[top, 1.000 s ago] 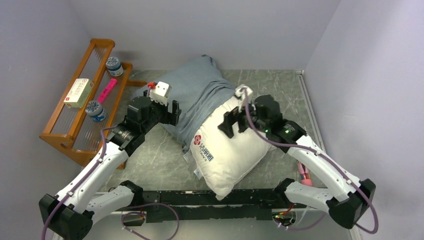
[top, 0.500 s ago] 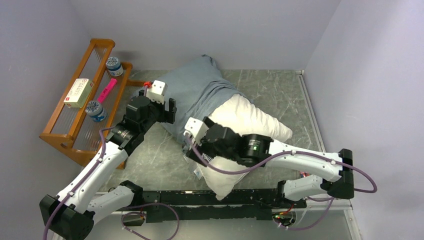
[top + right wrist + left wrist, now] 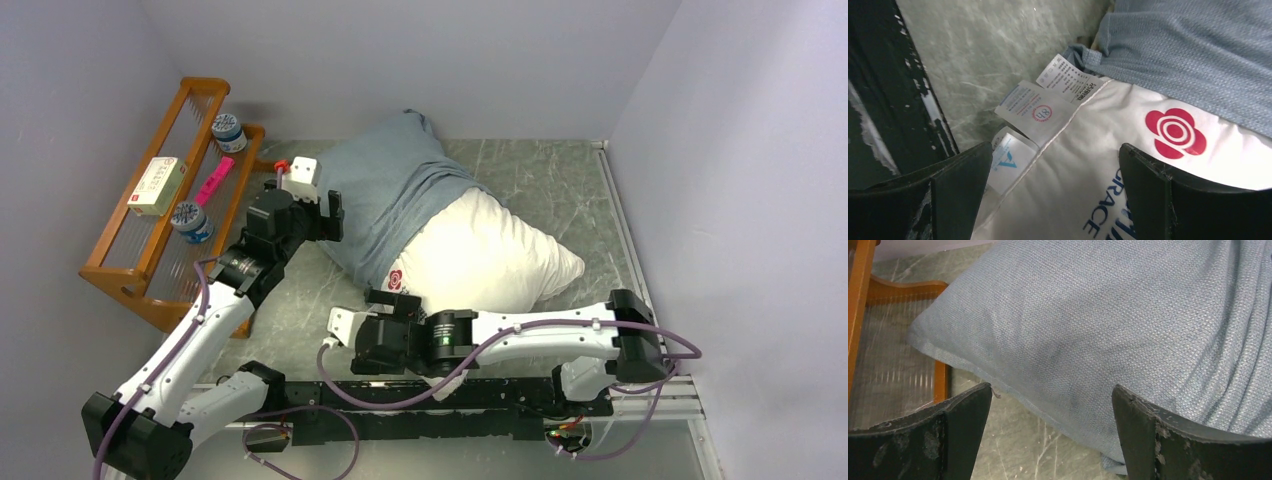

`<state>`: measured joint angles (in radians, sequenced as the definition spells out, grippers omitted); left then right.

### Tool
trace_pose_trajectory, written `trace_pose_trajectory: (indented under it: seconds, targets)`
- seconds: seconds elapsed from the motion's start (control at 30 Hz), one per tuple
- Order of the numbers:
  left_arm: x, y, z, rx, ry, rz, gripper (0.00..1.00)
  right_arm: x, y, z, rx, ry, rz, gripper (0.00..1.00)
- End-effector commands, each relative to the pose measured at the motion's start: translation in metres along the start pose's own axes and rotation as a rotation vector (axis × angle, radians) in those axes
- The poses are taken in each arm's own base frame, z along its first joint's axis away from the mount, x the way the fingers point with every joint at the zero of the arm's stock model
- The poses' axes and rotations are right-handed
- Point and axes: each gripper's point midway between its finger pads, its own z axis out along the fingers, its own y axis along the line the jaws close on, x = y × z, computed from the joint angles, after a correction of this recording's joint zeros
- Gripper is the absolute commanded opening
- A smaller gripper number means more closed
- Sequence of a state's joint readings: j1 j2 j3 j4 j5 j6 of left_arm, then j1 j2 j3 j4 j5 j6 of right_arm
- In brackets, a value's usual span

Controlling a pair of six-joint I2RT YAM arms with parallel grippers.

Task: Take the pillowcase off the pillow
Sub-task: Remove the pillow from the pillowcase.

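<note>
The grey-blue pillowcase (image 3: 385,185) still covers the far half of the white pillow (image 3: 490,260), whose near half lies bare on the table. My left gripper (image 3: 333,213) stands open at the case's left edge; in its wrist view the pillowcase (image 3: 1098,325) hem runs between the open left gripper (image 3: 1050,390) fingers, untouched. My right gripper (image 3: 392,300) is open low at the pillow's near-left edge, by the red flower logo (image 3: 397,278). Its wrist view shows the right gripper (image 3: 1055,150) open over the pillow (image 3: 1068,185), with the tags (image 3: 1040,110), logo (image 3: 1175,131) and pillowcase (image 3: 1188,45).
A wooden rack (image 3: 120,270) stands at the left with two jars (image 3: 228,131), a box (image 3: 157,185) and a pink item (image 3: 213,181). Walls close in the back and right. The arms' base rail (image 3: 430,400) runs along the near edge.
My right arm has swung from above the pillow down and left to its near-left edge. The left gripper shifted slightly back and left and opened a little wider.
</note>
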<state>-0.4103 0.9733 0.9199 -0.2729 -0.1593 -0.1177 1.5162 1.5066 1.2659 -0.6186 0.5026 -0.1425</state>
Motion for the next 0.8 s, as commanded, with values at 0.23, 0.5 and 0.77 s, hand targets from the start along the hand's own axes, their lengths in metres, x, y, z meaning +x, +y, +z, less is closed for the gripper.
trace_pose_trajectory:
  seconds: [0.23,0.5,0.77]
  targets:
    - [-0.006,0.005,0.000,-0.020,-0.023,-0.022,0.96,0.051,-0.022,0.020,0.234,0.255,-0.122,1.00]
    - [-0.005,-0.009,0.001,0.065,-0.026,0.001,0.96,0.113,-0.069,0.016,0.449,0.487,-0.148,1.00]
    - [-0.004,-0.032,0.001,0.201,-0.033,0.034,0.96,0.141,-0.121,-0.006,0.589,0.524,0.050,0.99]
